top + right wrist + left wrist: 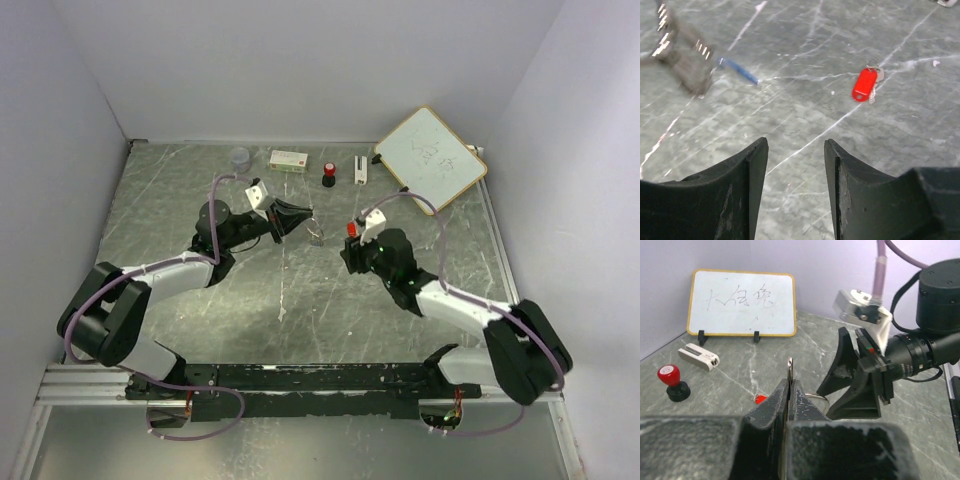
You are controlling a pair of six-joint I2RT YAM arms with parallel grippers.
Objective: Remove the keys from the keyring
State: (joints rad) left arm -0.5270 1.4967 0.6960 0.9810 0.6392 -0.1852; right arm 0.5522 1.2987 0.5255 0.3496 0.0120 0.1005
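**Red key (863, 85) free, blue key (738, 70) remains**

Off the ring, the red key lies flat on the grey tabletop (805, 115) near the right gripper (795, 146), whose jaws hang spread and hold nothing. The left gripper (790, 390), fingers pressed together, pinches the keyring (816, 396). The blue key appears attached to it, so about half the job remains. A clear cup (240, 157) stands at the far edge, contents too small to tell.

Whiteboard (742, 302) with three faint handwritten Chinese characters, first resembling 大, others unclear
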